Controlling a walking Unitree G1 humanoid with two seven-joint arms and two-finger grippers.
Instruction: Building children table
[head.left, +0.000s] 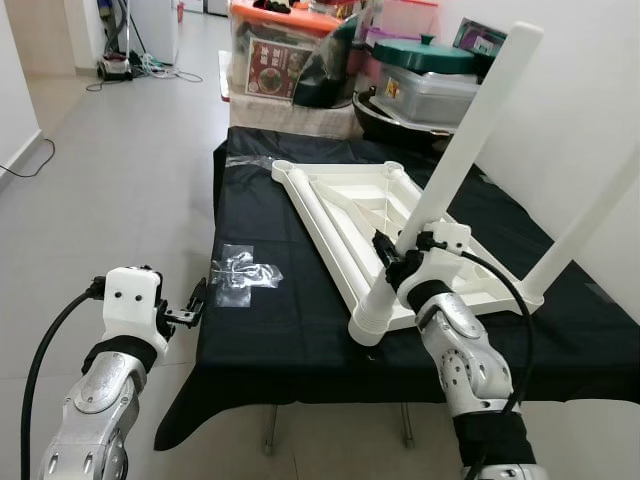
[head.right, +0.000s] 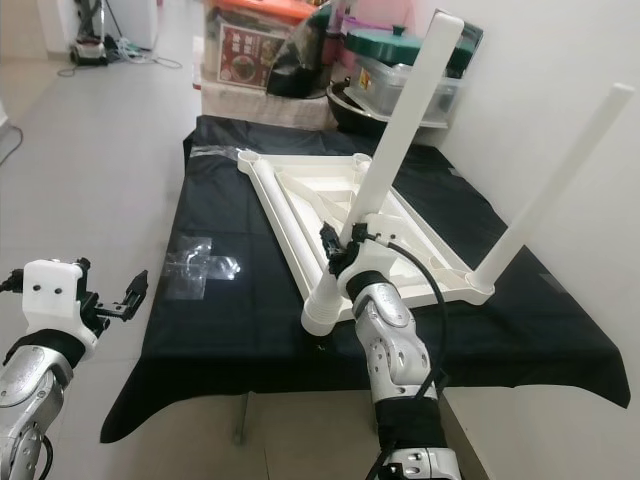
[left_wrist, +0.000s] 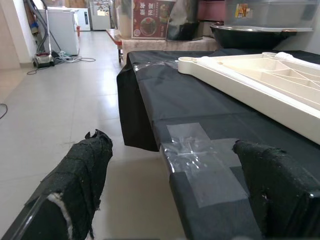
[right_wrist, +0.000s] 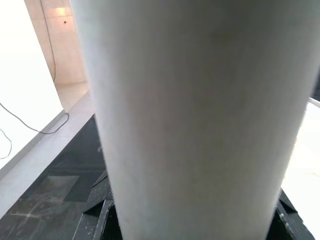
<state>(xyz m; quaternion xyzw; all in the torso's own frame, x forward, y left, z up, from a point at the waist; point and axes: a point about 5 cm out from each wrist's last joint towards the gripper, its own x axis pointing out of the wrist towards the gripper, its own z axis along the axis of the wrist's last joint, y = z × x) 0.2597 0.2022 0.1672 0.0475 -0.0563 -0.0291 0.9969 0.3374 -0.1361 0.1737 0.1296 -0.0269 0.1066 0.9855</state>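
While my right gripper (head.left: 400, 250) clamps the white leg (head.left: 455, 170) standing in the near corner socket of the upturned tabletop (head.left: 345, 205) at centre frame on the bench (head.left: 270, 330), I judge a skewed push could jam it or slide the tabletop, my left gripper (head.left: 195, 303) hanging open at lower left.

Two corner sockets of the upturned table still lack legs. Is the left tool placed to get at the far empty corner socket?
Probably not from here. The left tool hangs open off the black-draped table's left edge, and the white tabletop's far corner socket lies well across.
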